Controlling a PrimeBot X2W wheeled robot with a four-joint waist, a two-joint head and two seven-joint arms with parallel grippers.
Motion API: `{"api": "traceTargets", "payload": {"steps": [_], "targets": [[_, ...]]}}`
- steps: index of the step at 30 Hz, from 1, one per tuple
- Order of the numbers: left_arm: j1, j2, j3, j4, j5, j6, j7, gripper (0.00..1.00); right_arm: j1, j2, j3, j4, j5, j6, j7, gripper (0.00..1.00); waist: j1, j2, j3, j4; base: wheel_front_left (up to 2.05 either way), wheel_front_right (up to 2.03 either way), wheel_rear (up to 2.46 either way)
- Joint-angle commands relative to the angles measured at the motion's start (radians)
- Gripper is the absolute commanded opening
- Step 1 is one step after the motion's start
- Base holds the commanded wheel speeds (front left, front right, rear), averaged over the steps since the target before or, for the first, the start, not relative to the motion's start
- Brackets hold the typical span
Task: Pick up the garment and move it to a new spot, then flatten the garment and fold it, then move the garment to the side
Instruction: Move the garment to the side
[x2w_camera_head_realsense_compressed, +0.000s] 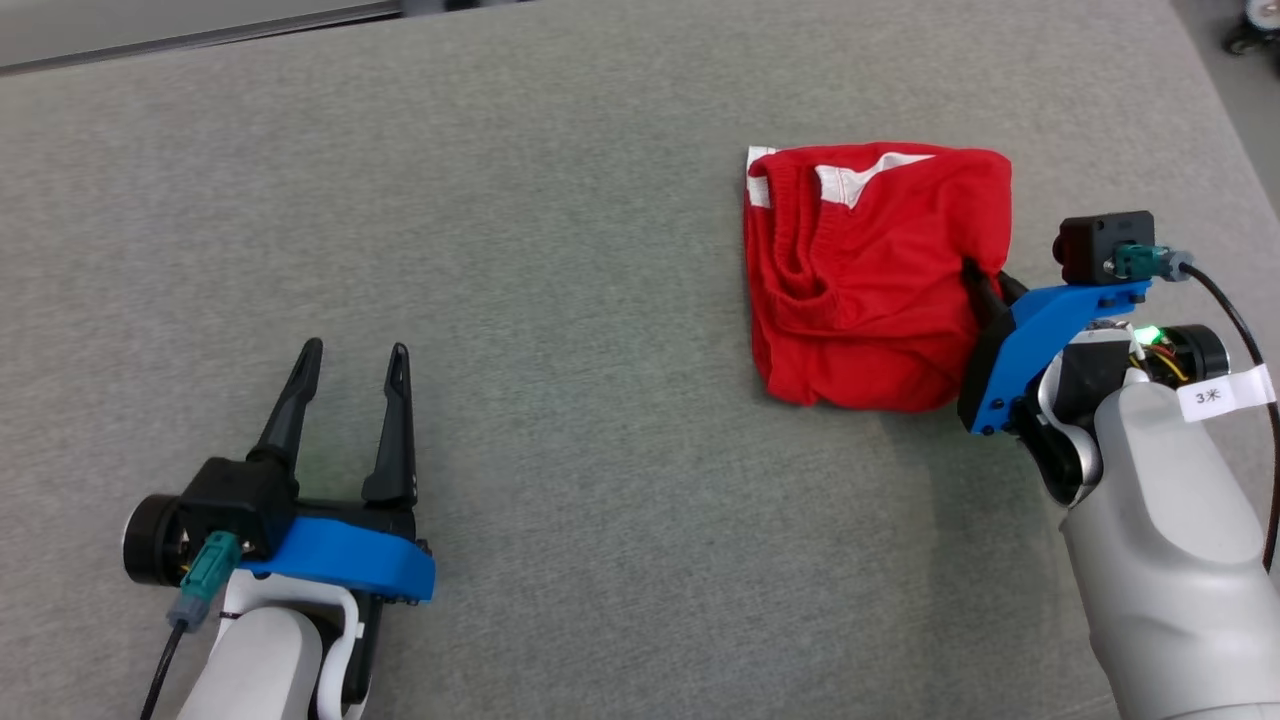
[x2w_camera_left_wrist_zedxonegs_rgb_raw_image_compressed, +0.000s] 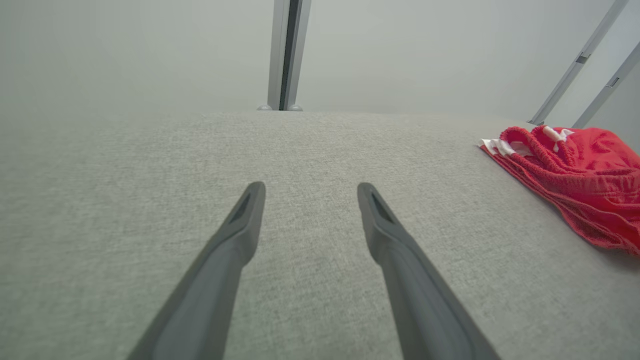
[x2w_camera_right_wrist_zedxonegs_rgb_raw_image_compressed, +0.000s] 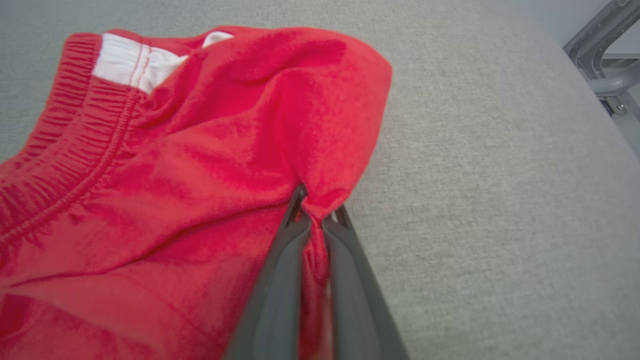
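At the lower left, the left gripper (x2w_camera_head_realsense_compressed: 356, 348) sits over the grey surface (x2w_camera_head_realsense_compressed: 600, 150), fingers spread and empty. Further up on the right, the right gripper (x2w_camera_head_realsense_compressed: 985, 285) is pinched onto the near right edge of the red garment (x2w_camera_head_realsense_compressed: 860, 290). The bundle lies up and left of those fingers, well apart from the left arm.

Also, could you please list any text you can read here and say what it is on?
"3米": on the white tag by the black cable.
The white patches on the red garment: no writing can be read.
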Motion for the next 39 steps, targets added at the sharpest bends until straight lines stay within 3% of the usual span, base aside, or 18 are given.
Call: {"api": "traceTargets", "payload": {"steps": [1,6,12,23,30,31,32,33,39], "targets": [[-0.017,0.008,-0.004,-0.016,0.009,0.002,0.010,1.00,-0.004,-0.004,-0.005,-0.007,0.006,0.000,-0.011,0.00,-0.0001,-0.0001,0.000,-0.028,0.00,0.00,0.00],[-0.035,0.030,-0.022,-0.073,0.025,-0.002,0.056,1.00,0.012,0.000,-0.024,-0.014,0.027,0.000,-0.046,0.00,-0.0001,-0.0001,0.034,-0.076,0.00,0.00,0.00],[-0.042,0.039,-0.037,-0.128,0.035,0.007,0.090,1.00,-0.028,-0.055,-0.031,0.003,-0.006,0.000,-0.045,0.00,-0.0001,-0.0001,0.057,-0.041,0.00,0.00,0.00],[-0.009,0.042,-0.036,-0.154,0.026,0.026,0.086,1.00,-0.142,-0.288,-0.074,0.012,-0.087,0.000,0.051,0.00,-0.0001,-0.0001,0.106,0.093,0.00,0.00,0.00],[-0.023,0.038,-0.045,-0.154,0.024,0.029,0.076,1.00,-0.166,-0.350,-0.106,0.002,-0.167,0.000,0.087,0.00,-0.0001,-0.0001,0.125,0.129,0.00,0.00,0.00],[-0.024,0.038,-0.045,-0.153,0.023,0.030,0.076,1.00,-0.168,-0.348,-0.115,0.002,-0.174,0.000,0.085,0.24,-0.0001,-0.0001,0.126,0.132,0.00,0.00,0.00],[-0.026,0.038,-0.046,-0.152,0.023,0.030,0.074,1.00,-0.170,-0.344,-0.125,-0.001,-0.182,0.000,0.080,0.74,-0.0001,-0.0001,0.126,0.133,0.00,0.00,0.00],[-0.026,0.037,-0.047,-0.150,0.023,0.030,0.075,1.00,-0.170,-0.340,-0.138,-0.006,-0.193,0.000,0.070,1.00,-0.0001,-0.0001,0.126,0.135,0.00,0.00,0.00],[-0.033,0.033,-0.049,-0.137,0.018,0.033,0.063,1.00,-0.161,-0.291,-0.162,-0.015,-0.239,0.000,0.007,1.00,-0.0001,-0.0001,0.110,0.136,0.00,0.00,0.00]]}}
